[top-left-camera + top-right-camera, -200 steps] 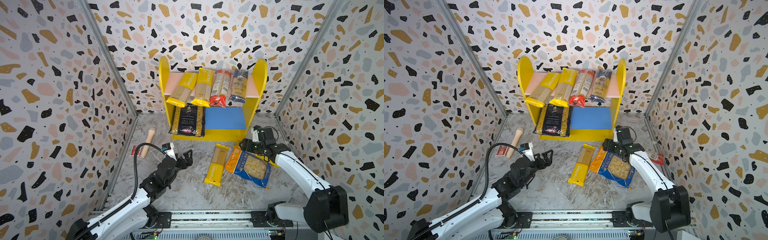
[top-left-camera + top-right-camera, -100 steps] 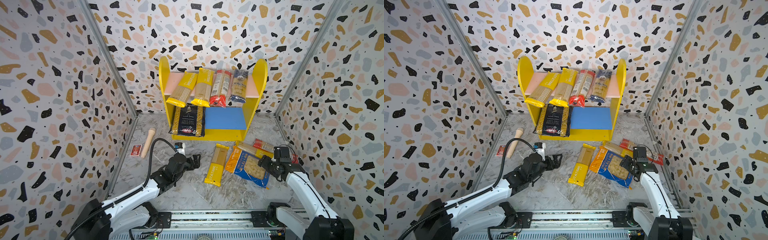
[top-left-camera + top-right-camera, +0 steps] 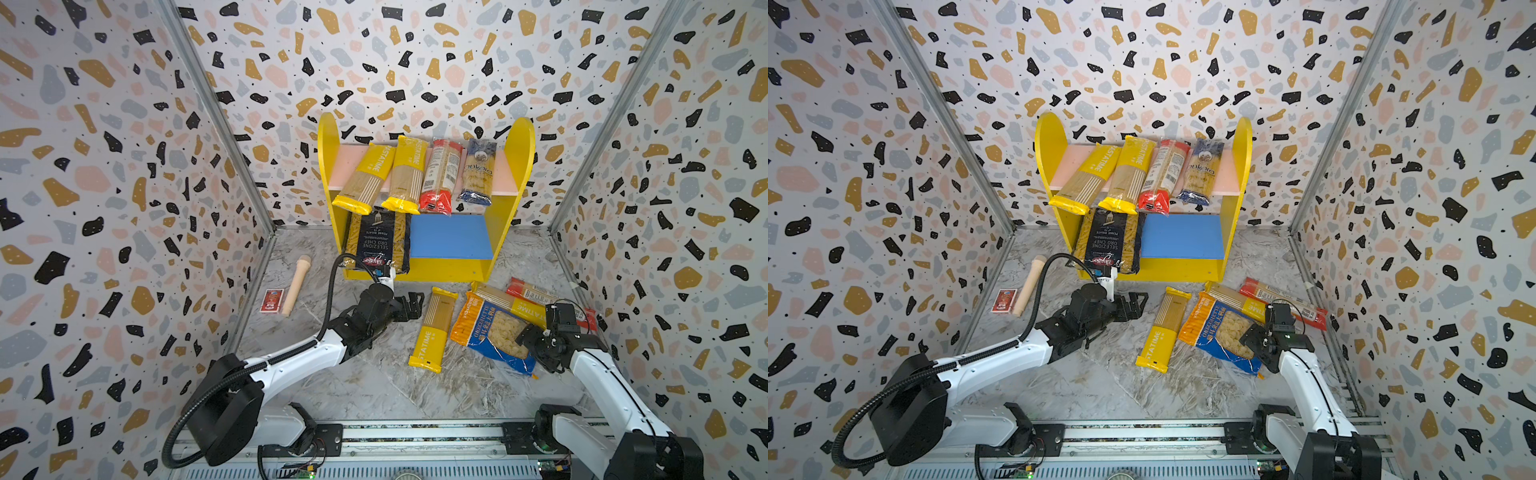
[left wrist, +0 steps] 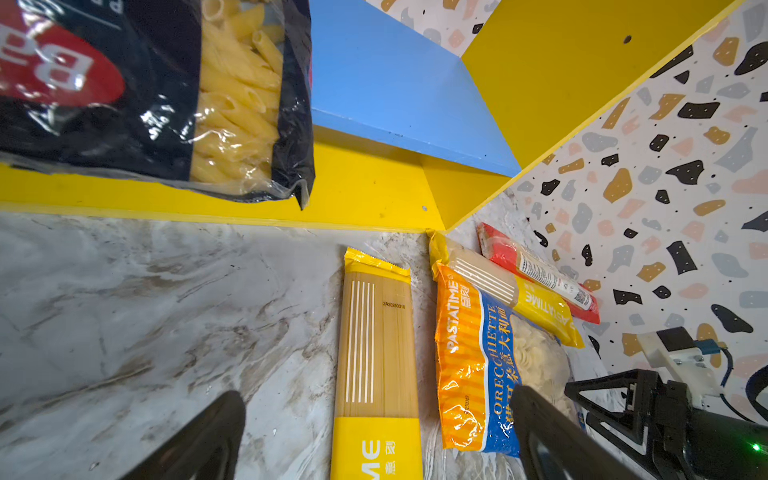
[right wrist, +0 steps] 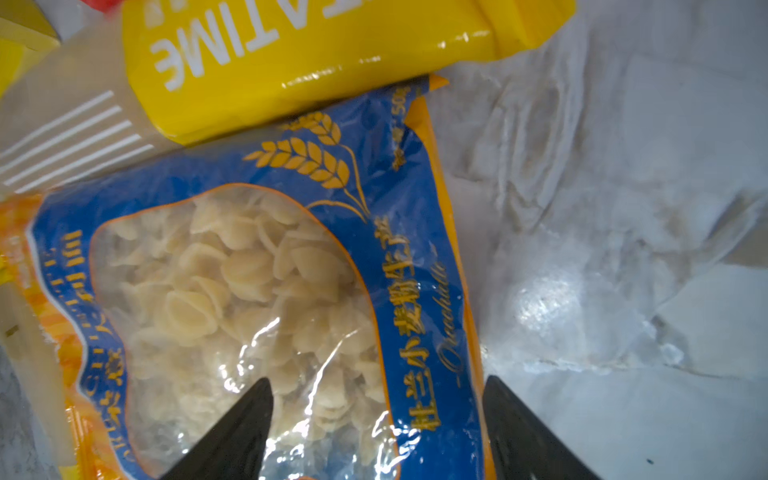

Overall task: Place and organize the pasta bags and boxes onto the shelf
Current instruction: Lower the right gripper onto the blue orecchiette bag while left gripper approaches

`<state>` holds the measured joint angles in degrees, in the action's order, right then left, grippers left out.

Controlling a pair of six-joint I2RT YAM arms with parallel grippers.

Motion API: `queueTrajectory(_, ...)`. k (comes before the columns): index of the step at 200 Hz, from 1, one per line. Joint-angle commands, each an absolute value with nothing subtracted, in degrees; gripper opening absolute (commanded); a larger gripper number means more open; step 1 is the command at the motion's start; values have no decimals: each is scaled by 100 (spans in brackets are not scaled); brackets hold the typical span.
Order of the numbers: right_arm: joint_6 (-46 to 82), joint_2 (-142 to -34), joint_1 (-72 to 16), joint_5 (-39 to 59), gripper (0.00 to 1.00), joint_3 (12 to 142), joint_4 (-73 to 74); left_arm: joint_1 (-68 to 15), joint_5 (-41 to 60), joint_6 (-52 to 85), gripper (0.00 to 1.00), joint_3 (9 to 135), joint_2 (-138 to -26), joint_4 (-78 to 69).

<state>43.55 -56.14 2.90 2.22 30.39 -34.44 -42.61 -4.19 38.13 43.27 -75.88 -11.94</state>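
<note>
Right gripper point(image 5: 376, 382): jaws apart, nothing held, low over blue-orange bag point(image 5: 249, 270). One finger above bag's clear window, other past bag's edge, above marble floor point(image 5: 623, 208). Bag flat on floor, touching second yellow pack point(image 3: 513, 302). Red-ended pack point(image 3: 536, 293) just beyond.

Left gripper point(image 3: 411, 304): wide open, empty, just beside lone yellow pack point(image 3: 434, 328), in front of shelf point(image 3: 515, 166).

Black penne bag point(image 3: 378, 241) on blue lower board point(image 3: 451, 237). Four long packs point(image 3: 405, 174) on pink upper board point(image 3: 347, 160).

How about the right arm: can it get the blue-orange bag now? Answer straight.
Probably yes: the right gripper is open over the blue-orange bag, its edge between the jaws, and nothing covers that end.
</note>
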Motion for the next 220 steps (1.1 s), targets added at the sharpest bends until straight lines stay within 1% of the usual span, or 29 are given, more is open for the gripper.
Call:
queueTrajectory(1, 4571, -5669, 308, 102, 80, 2951, -3468, -4293, -343, 3668, 100, 4391, -7511, -1339)
queueTrajectory(22, 4505, -5921, 308, 342, 80, 2808, -3123, -4291, -325, 3681, 100, 4292, -7447, -1327)
queueTrajectory(45, 4360, -6134, 258, 950, 80, 2610, -2467, -4293, -423, 3644, 100, 4182, -7320, -1225)
queueTrajectory(66, 4375, -6186, -39, 1190, 79, 2510, -1985, -4298, -548, 3644, 100, 4033, -7170, -1153)
queueTrajectory(90, 4335, -6184, -489, 1370, 80, 2479, -1575, -4297, -639, 3630, 100, 3913, -7093, -1076)
queueTrajectory(126, 4478, -5806, -561, 1681, 81, 1999, -1116, -4298, -608, 3612, 100, 3944, -7306, -1071)
queueTrajectory(133, 4453, -5696, -563, 1802, 82, 1890, -1036, -4298, -583, 3612, 100, 3983, -7391, -1080)
queueTrajectory(134, 4455, -5682, -563, 1820, 84, 1881, -1036, -4298, -581, 3612, 100, 3987, -7404, -1081)
queueTrajectory(136, 4453, -5652, -565, 1839, 95, 1857, -1054, -4298, -576, 3599, 100, 4000, -7432, -1081)
queueTrajectory(137, 4455, -5639, -564, 1842, 98, 1856, -1059, -4293, -578, 3593, 100, 4008, -7447, -1081)
queueTrajectory(139, 4467, -5611, -563, 1840, 100, 1842, -1093, -4297, -575, 3583, 100, 4021, -7476, -1085)
queueTrajectory(181, 4430, -4930, -571, 1951, 99, 1600, -1393, -4324, -366, 3550, 100, 4542, -8192, -1094)
queueTrajectory(193, 4409, -4919, -573, 1998, 99, 1567, -1367, -4340, -350, 3560, 100, 4651, -8348, -1118)
queueTrajectory(220, 4407, -5271, -581, 2443, 99, 1351, -712, -4393, -334, 3543, 100, 4876, -8691, -1146)
